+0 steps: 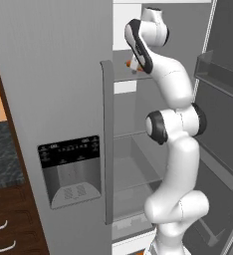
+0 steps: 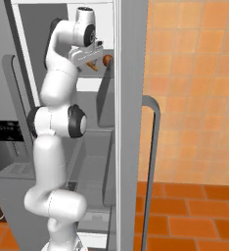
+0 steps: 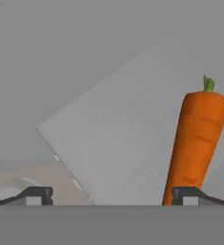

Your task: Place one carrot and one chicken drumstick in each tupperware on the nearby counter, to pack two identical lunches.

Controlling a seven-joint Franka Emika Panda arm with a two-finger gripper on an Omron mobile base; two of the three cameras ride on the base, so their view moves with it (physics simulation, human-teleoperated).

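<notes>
One carrot (image 3: 197,143) lies on the upper fridge shelf (image 3: 109,139), against the right fingertip (image 3: 188,195). Gripper (image 3: 111,196) spread wide, off-centre; closing now would likely nudge the carrot aside.

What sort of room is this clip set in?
A rendered kitchen, most likely: an open grey fridge with a dispenser panel, a carrot on its shelf, and a black stone counter over wood drawers.

fridge (image 1: 54,74) matt grey metal, shelves (image 1: 133,164) translucent smooth plastic; carrot (image 3: 196,139) matt orange, faintly ridged; counter (image 1: 1,154) marbled black stone over dark wood cabinets (image 1: 14,219); arm (image 1: 173,149) glossy white plastic
</notes>
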